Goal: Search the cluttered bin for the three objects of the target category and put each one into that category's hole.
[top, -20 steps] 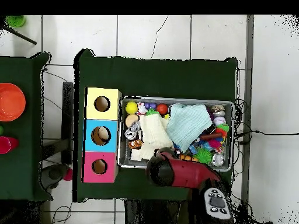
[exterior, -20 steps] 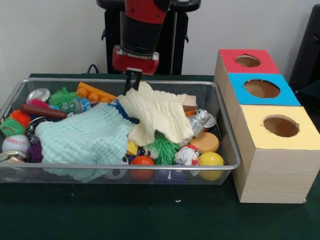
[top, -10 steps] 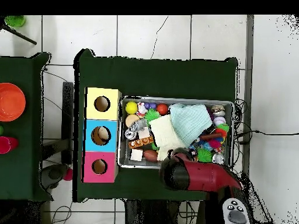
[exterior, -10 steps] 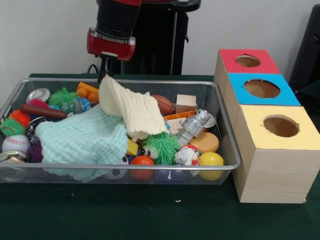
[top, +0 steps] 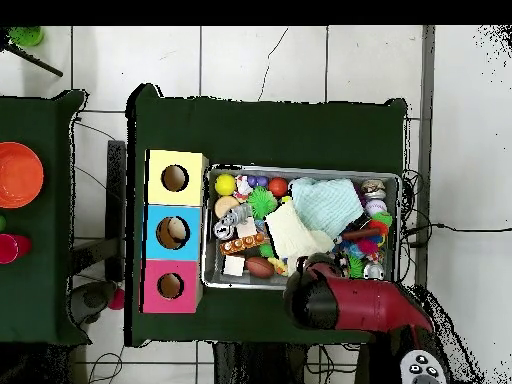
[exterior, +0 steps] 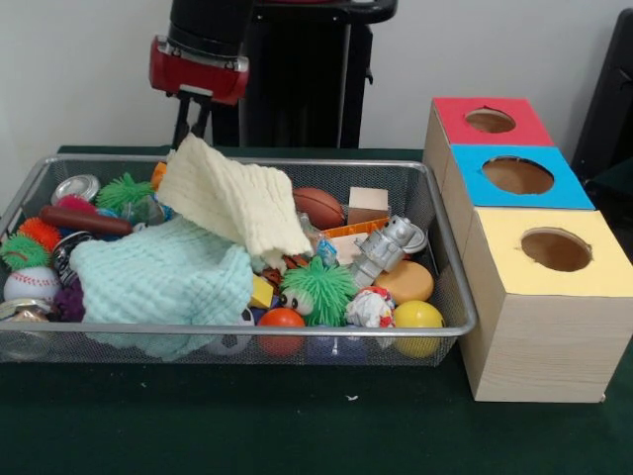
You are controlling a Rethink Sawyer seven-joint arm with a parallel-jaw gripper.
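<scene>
My gripper [exterior: 194, 127] hangs over the bin's far left part, shut on a corner of the cream cloth [exterior: 237, 201]. The cloth droops from it onto the mint cloth [exterior: 163, 277], which covers the left middle of the wire bin [exterior: 452, 257]. Beside the lifted cloth lie a brown football [exterior: 319, 206], a wooden block [exterior: 368, 201], a silver robot toy [exterior: 384, 245] and a green spiky ball [exterior: 316, 287]. In the overhead view the red arm [top: 345, 303] hides the gripper; the cream cloth [top: 293, 230] lies mid-bin.
Three boxes with round holes stand right of the bin: red [exterior: 519, 127], blue [exterior: 569, 190], yellow [exterior: 504, 233]. Along the bin's front are an orange ball [exterior: 282, 319] and a yellow ball [exterior: 417, 316]; a baseball [exterior: 30, 284] and a hot dog [exterior: 84, 220] lie at its left.
The gripper has risen and moved left in the front view, dragging the cream cloth off the bin's right half. The football, wooden block and silver robot toy are now uncovered.
</scene>
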